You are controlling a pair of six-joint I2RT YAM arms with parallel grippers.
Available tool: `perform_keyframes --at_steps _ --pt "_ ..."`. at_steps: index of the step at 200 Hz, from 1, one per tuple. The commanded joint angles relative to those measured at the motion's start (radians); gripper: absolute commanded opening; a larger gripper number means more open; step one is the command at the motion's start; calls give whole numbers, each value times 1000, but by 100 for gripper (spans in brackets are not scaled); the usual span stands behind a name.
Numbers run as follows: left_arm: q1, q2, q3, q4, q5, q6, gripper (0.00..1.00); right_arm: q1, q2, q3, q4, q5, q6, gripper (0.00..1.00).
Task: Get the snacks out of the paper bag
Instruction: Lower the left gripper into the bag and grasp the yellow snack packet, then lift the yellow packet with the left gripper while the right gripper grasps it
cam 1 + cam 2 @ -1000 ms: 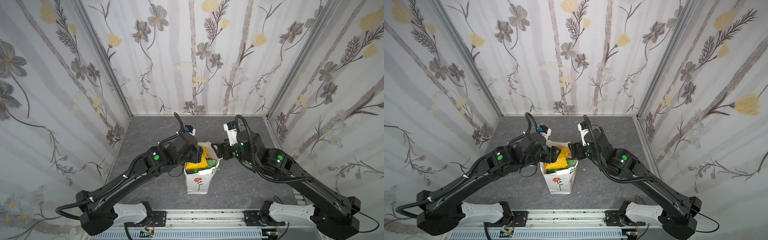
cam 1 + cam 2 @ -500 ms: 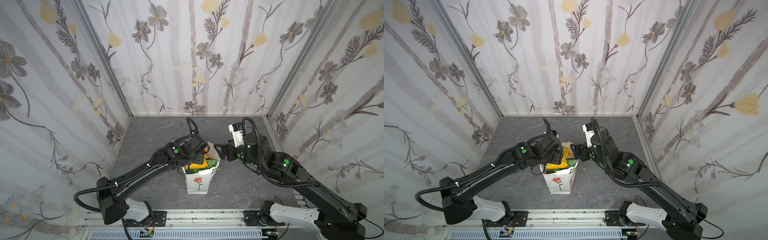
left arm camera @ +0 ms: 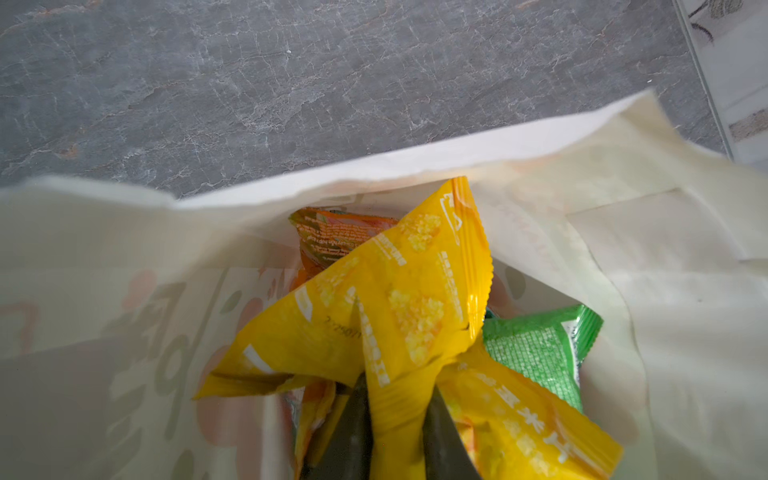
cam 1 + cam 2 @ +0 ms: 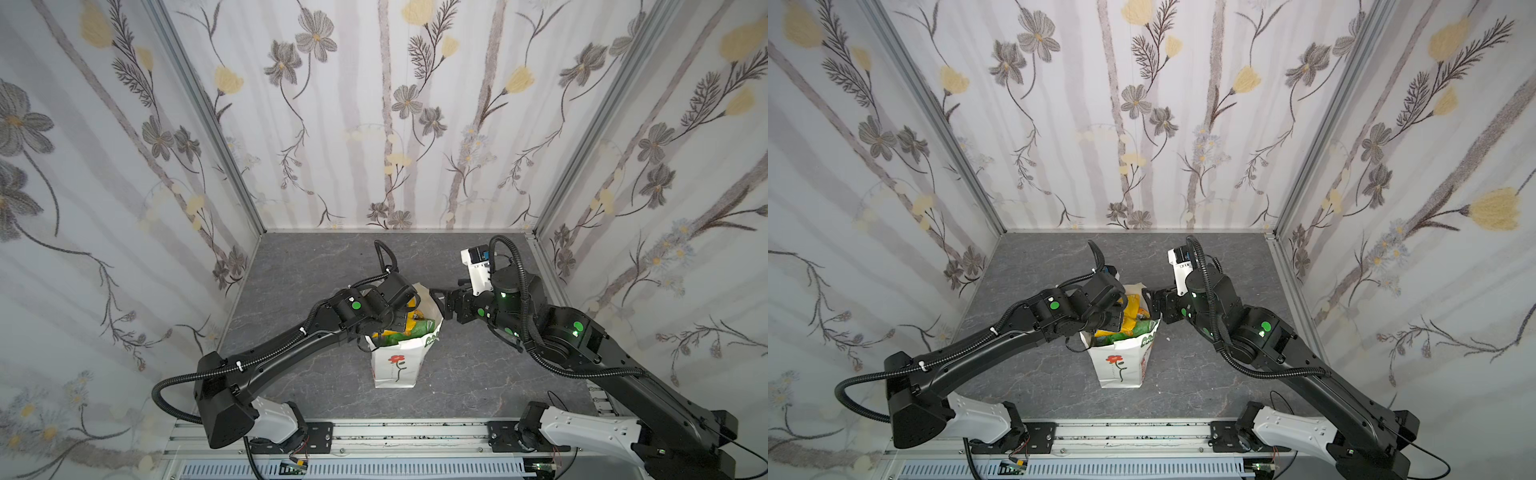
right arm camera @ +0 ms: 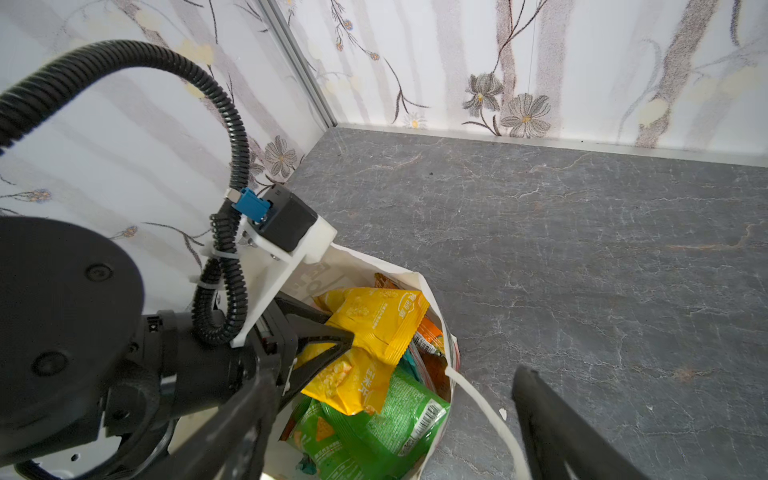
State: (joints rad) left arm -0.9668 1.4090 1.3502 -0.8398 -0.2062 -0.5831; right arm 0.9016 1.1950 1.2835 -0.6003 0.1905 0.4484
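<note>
Since a second ago my left arm has swung its elbow inward, and my left gripper has sunk into the mouth of the paper bag and closed. My right gripper has hardly shifted from beside the bag's right rim.

In both top views the bag stands upright in the middle of the bench. Packets are heaped to its rim, with the yellow packet topmost. My left gripper is inside the mouth. My right gripper hangs just outside it, jaws spread, holding nothing.

In the left wrist view my 2 fingers are clenched on a gathered fold of the yellow packet. Its long axis runs away from me toward the bag's far wall. A green packet lies against 1 side of it, and an orange packet sits under its far corner.

In the right wrist view the pinch sits at the packet's middle, below the rim. A cord handle droops from the rim between my spread right fingers.

I judge the way out is straight up. Paper walls stand close all round the mouth, and bare bench surrounds the bag for setting down. The light bag may rise with the packet.
</note>
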Motion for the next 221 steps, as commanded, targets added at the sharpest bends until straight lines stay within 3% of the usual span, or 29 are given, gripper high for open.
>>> perform_keyframes --at_steps 1,29,105,136,187,221 --pt "0 -11 3 0 18 -15 9 -1 -11 -1 51 19 7 88" --pt "0 -49 3 33 34 -9 0 -11 -28 -4 58 29 11 89" --pt "2 -225 60 126 13 104 0 -105 -153 -56 187 22 55 89" --pt "-1 -266 86 249 35 197 0 -124 -216 -115 312 -59 97 89" --pt "-23 -245 125 484 165 391 0 -130 -241 -145 409 -176 162 91" --pt "-39 -246 73 641 209 455 0 -142 -233 -175 490 -293 218 92"
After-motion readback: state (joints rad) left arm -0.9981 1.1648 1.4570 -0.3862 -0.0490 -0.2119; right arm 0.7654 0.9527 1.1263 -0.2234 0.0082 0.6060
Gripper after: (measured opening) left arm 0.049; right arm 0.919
